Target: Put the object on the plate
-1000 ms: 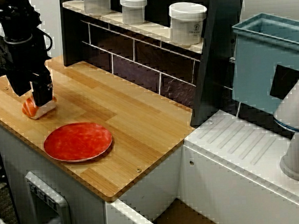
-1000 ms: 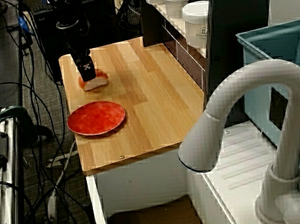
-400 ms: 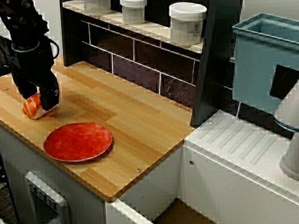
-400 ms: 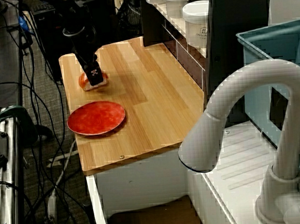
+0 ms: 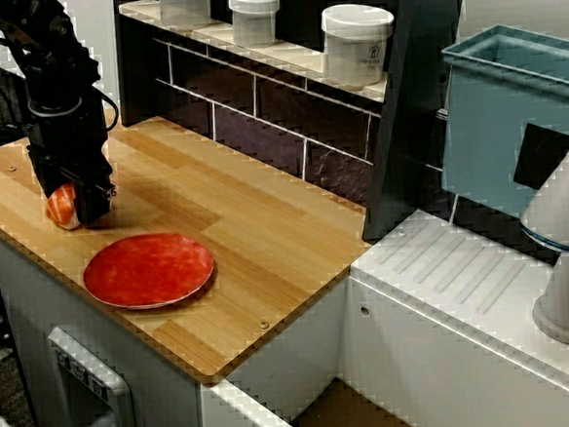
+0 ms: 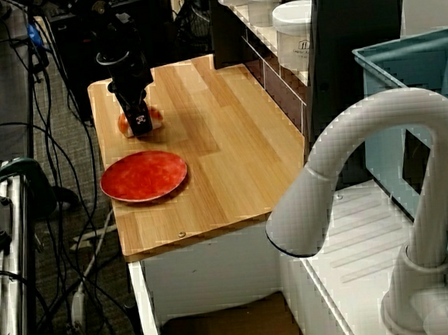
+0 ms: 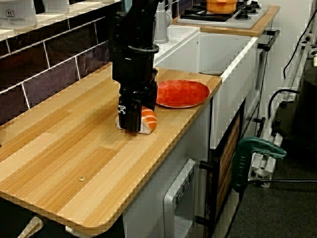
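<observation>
The object [image 5: 59, 206], a small orange-topped sushi piece on white rice, lies on the wooden counter's far left part. My black gripper [image 5: 71, 207] has come straight down over it, and its fingers stand on either side of it with the jaws still spread. In the side view the object [image 7: 149, 119] sticks out past the near finger of the gripper [image 7: 133, 122] and still rests on the wood. The red plate [image 5: 149, 270] lies bare a short way toward the counter's front edge; it also shows as the plate [image 6: 144, 176] and the plate [image 7: 182, 93].
The wooden counter [image 5: 256, 225] ends close to the plate's front side. Behind it, a dark tiled wall carries a shelf with white jars [image 5: 357, 42]. A white sink area with a faucet [image 6: 379, 171] and a blue bin [image 5: 512, 119] lie to the right.
The gripper shifted slightly sideways and dropped lower, so its fingers now straddle the object instead of hovering over it. The object and plate stayed put.
</observation>
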